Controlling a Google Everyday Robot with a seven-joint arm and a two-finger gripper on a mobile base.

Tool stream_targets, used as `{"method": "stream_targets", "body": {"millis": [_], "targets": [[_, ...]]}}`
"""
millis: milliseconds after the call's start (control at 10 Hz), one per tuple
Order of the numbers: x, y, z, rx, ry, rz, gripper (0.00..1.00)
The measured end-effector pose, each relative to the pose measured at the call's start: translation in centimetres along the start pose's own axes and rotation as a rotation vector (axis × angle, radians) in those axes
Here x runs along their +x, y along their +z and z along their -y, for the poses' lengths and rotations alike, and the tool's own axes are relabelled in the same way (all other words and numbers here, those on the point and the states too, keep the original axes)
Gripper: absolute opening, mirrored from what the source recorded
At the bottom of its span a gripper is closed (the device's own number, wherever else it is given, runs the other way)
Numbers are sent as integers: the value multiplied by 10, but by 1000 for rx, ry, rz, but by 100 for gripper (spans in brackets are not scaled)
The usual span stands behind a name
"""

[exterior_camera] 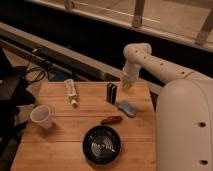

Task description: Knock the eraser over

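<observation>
The eraser [111, 93], a small black block with thin white stripes, stands upright on the wooden table [60, 145] near its back edge, right of centre. My gripper [126, 85] hangs from the white arm just to the right of the eraser, close to it and slightly behind, near the table's back right corner. I cannot tell whether it touches the eraser.
A light-blue oval pad [127, 107] lies right of the eraser. A reddish-brown oblong piece [111, 120] lies in front of it. A black round bowl [101, 144] sits at the front. A paper cup [42, 116] stands left. A white tube [71, 91] lies at the back left.
</observation>
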Motion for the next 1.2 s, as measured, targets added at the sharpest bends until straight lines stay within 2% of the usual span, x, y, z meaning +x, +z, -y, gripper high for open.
{"method": "stream_targets", "body": {"millis": [800,1200], "targets": [[-4,11,-17,-1,-7,-16,9],[-3,17,-45,-12,-26,-29,9]]}}
